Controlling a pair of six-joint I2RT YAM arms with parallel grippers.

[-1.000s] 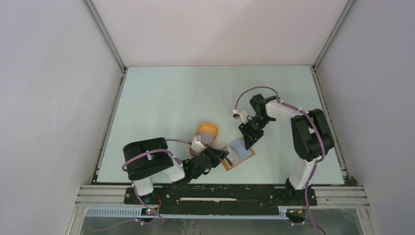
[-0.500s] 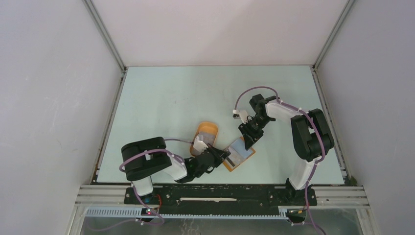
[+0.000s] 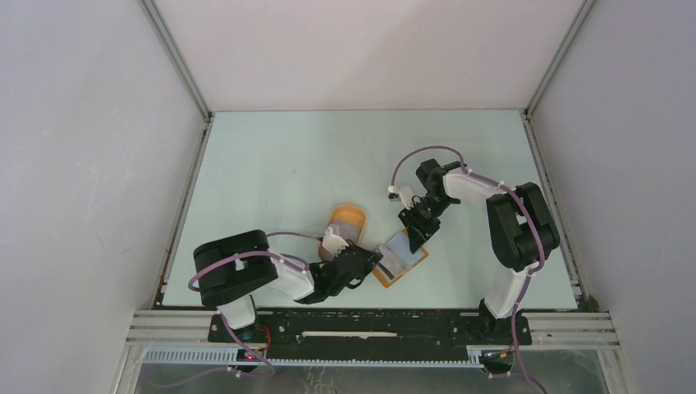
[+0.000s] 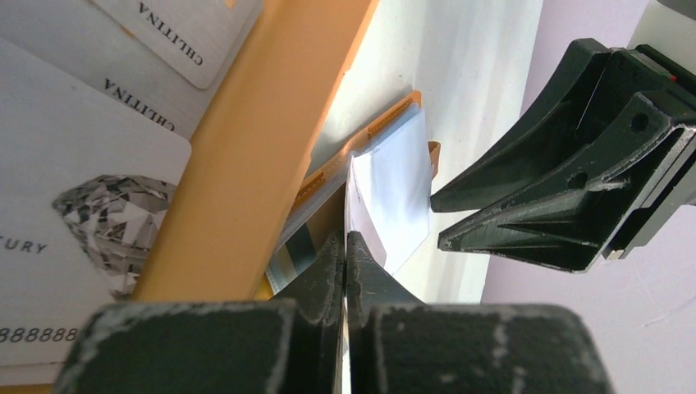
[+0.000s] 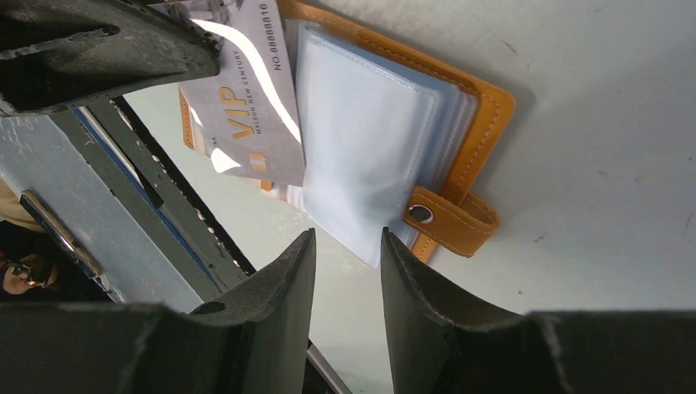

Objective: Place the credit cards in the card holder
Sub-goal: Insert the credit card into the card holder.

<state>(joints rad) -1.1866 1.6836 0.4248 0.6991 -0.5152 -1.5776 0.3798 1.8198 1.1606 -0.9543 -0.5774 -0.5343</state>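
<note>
card at the open wallet

the left pincer [image 4: 345,246] is clenched on the edge of a vip card [image 5: 246,123], whose far edge slips under the top clear sleeve of the open wallet [image 5: 484,107]. the wallet lies flat on the desk [image 3: 271,164], just beside the orange tray [image 4: 263,139], where more cards [image 4: 74,189] lie. the right pincer [image 5: 346,246] hovers at the sleeves' free edge, jaws apart, grasping nothing.

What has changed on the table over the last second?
The left arm has swung its elbow a little leftward, while the left claw stays shut on a credit card at the open edge of the card holder. The right claw still hovers open over it; the orange tray has not moved.
</note>
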